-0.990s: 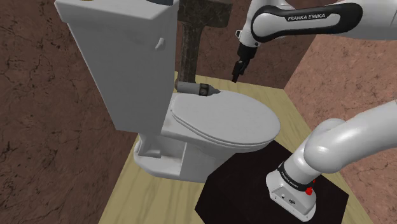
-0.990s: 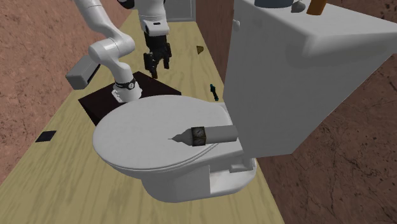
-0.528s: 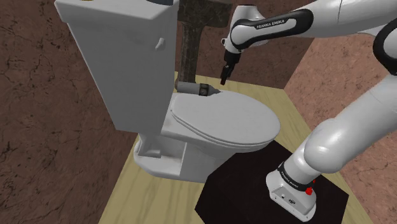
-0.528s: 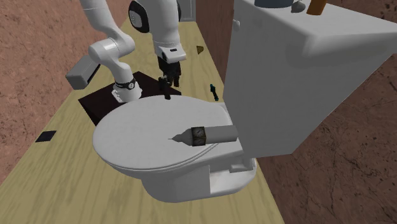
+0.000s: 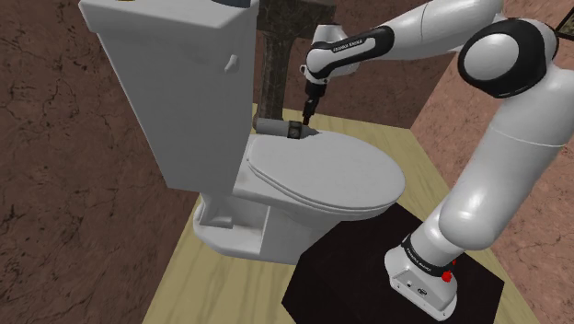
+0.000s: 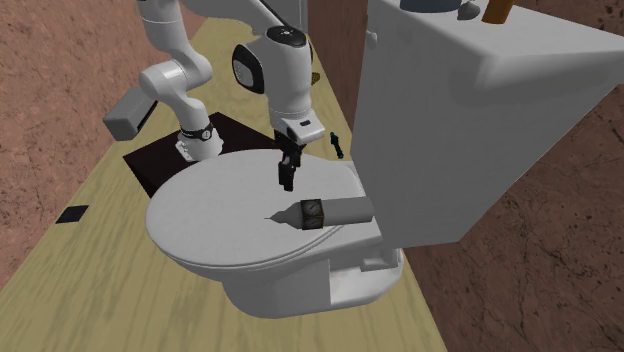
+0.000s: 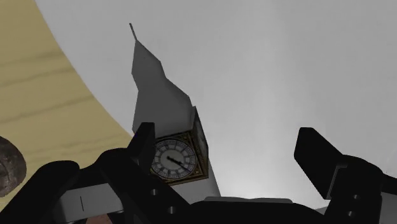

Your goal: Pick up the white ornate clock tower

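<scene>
Grey and lying on its side, the clock tower [image 5: 287, 128] rests on the toilet lid [image 5: 340, 175] right by the tank [image 5: 175, 83], spire [image 7: 149, 73] pointing away from it, with the hand [image 5: 306, 117] just above, fingers [image 7: 315, 153] apart across its long axis, tower nearer one finger than centred.

2 exterior views from opposite sides of the toilet lid [image 5: 322, 170], wrist view close above it

Clock tower [image 7: 164, 95] matt grey, smooth faces, gilt-framed dial, toilet lid [image 5: 331, 175] smooth white, soft sheen, floor [image 6: 100, 290] pale wood with grain, walls [image 5: 55, 184] rough mottled red-brown stone, gripper [image 6: 286, 180] matt black, arm [image 5: 515, 156] glossy white.
</scene>
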{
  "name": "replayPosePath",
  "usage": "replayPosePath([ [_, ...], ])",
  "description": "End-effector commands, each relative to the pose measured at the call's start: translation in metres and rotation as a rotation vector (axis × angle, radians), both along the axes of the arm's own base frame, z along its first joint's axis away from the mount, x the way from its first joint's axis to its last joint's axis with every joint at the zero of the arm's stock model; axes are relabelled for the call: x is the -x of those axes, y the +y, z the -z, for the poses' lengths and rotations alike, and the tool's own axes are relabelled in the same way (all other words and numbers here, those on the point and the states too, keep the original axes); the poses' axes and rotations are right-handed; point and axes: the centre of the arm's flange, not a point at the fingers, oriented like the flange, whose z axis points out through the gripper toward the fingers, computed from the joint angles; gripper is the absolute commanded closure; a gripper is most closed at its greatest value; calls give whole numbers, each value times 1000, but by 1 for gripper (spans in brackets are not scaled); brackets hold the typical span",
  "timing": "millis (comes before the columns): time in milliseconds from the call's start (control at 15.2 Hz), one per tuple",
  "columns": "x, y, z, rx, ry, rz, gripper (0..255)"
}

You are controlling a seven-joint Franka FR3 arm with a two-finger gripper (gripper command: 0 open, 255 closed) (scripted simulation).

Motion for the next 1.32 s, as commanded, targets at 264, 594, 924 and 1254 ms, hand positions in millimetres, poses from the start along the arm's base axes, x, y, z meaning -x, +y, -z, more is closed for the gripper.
replayPosePath([
  [264, -65, -3, 52, -14, 16, -82, 0],
  [594, -79, -3, 79, -17, 20, -100, 0],
  [924, -79, -3, 103, -17, 20, -100, 0],
  [1254, -79, -3, 104, -17, 20, -100, 255],
])
